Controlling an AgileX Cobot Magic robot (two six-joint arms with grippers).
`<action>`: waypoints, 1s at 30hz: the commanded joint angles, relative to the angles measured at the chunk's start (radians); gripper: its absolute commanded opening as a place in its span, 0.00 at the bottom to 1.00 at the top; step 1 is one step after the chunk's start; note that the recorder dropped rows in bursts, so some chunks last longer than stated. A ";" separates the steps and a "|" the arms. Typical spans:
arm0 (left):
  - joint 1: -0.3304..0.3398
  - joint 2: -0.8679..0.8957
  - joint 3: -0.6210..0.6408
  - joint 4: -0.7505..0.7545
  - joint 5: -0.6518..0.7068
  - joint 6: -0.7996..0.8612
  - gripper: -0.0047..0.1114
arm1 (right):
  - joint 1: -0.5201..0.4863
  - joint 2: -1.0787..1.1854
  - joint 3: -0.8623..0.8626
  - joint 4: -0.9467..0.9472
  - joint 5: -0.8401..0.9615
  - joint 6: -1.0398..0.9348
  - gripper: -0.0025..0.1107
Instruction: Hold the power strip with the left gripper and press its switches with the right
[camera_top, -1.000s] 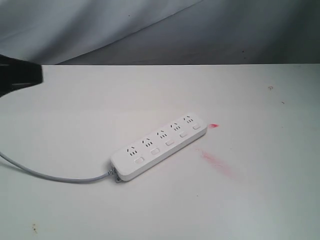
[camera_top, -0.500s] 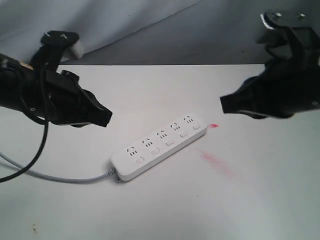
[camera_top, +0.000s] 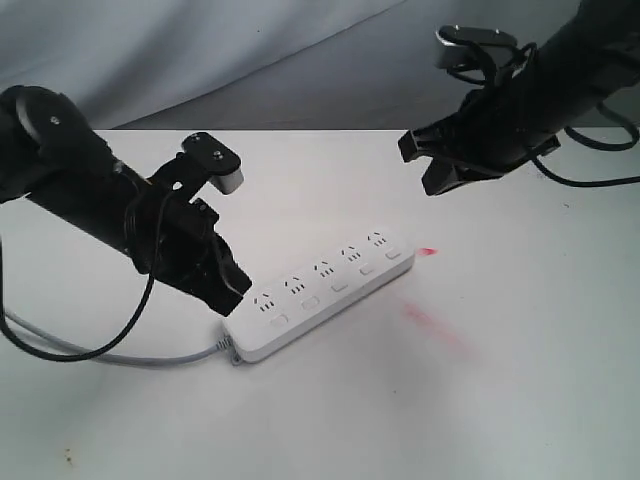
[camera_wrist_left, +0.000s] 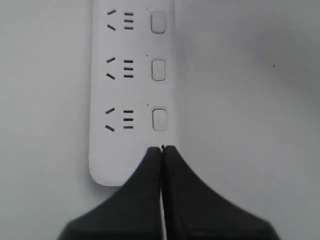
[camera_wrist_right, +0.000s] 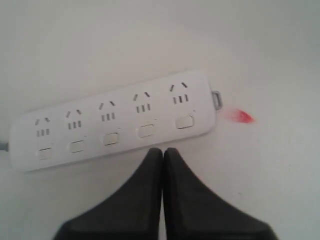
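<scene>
Item: power strip (camera_top: 320, 292) — long white bar, laid flat and diagonally near the middle of the bench (camera_top: 520, 400). Five switches (camera_top: 340, 285) are ranged in a row along its nearer side. None is seen to be touched. A grey cord (camera_top: 130, 355) is led off from the nearer end towards the left edge.

Left end effector (camera_top: 228, 290): brought down within the last half-second from above the bench to the cord end of the strip. In the wrist view its tips are seen pressed together over that end, with nothing between them. Contact with the casing cannot be confirmed.

Right end effector (camera_top: 425, 165): lowered and brought inward since a half-second ago, and held well above the strip's far end with its tips together.

Red smear (camera_top: 435, 325): noted on the bench just beside the far end.

Assessment: the holding step is judged begun but not secured — pressing is not yet possible.
</scene>
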 joint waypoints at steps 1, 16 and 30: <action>-0.007 0.066 -0.068 0.107 0.045 0.009 0.04 | -0.047 0.102 -0.047 -0.009 0.033 -0.004 0.02; -0.122 0.162 -0.085 0.246 -0.009 0.019 0.04 | -0.060 0.227 -0.101 0.117 0.053 -0.103 0.02; -0.119 0.174 -0.085 0.281 -0.073 -0.014 0.04 | -0.060 0.246 -0.101 0.306 0.025 -0.326 0.02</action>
